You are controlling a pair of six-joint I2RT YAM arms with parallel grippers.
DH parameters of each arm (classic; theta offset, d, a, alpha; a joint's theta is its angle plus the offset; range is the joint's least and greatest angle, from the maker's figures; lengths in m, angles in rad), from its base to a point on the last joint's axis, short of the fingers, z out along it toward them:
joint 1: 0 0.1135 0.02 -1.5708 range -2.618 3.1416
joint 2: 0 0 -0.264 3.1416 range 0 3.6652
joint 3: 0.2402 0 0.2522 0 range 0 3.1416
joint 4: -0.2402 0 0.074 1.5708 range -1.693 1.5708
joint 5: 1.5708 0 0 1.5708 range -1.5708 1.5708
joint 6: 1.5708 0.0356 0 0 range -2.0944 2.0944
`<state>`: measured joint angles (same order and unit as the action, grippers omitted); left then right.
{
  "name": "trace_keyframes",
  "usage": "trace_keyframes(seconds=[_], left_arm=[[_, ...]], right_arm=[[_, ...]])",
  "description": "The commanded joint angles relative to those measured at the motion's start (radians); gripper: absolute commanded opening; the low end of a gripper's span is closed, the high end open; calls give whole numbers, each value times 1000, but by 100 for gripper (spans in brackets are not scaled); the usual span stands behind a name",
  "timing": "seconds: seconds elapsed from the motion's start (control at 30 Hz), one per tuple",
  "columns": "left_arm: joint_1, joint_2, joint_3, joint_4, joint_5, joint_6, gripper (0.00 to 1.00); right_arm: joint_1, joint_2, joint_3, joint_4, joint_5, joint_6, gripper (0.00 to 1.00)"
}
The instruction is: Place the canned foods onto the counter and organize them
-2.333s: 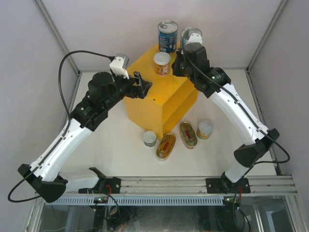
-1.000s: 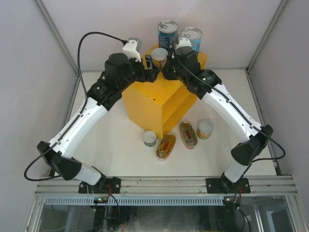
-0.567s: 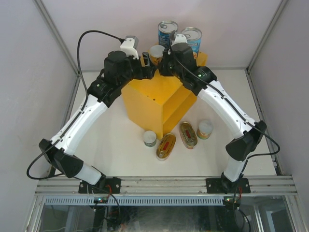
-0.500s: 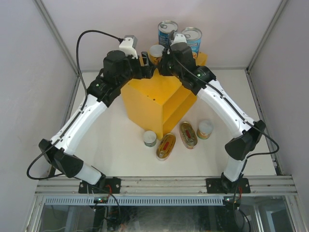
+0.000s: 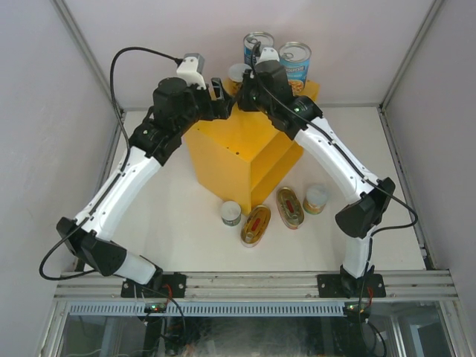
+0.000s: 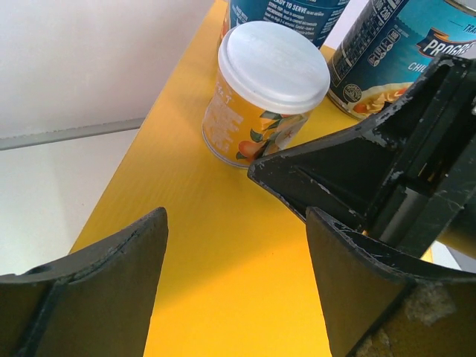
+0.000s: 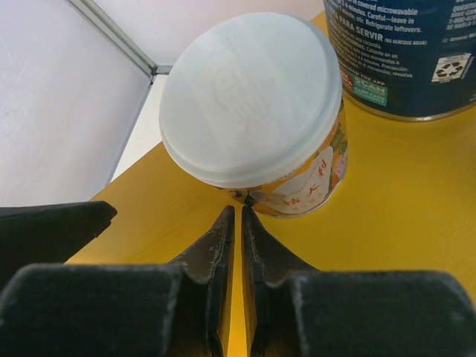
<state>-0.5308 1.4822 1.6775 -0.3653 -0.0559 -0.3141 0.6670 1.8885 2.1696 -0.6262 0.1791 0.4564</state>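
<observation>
I find the far corner of the counter crowded. One tall can and a second tall can stand just behind a small can. My right gripper, fingers pressed together, has its tips at that can's base, blocking my spread left gripper. The near corner lies bare.

White tabletop, pale walls, metal rail

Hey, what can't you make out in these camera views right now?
- Top view: small can base hidden by the right arm.
- Left wrist view: tall blue cans cut off by the top edge.
- Right wrist view: whether the shut right gripper touches that can, too close to tell.
- Top view: oval tins, print too small.
</observation>
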Motion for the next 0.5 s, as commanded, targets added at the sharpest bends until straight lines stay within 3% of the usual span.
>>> trace_keyframes(seconds=[0.0,0.47], left_arm=[[13,-67,-24,51,10,-13,79],[12,-219,-105,-7,-16,2,81]], right_arm=[[-7,14,63,18,2,1,6],[31,-45,51,-32,27,-30,9]])
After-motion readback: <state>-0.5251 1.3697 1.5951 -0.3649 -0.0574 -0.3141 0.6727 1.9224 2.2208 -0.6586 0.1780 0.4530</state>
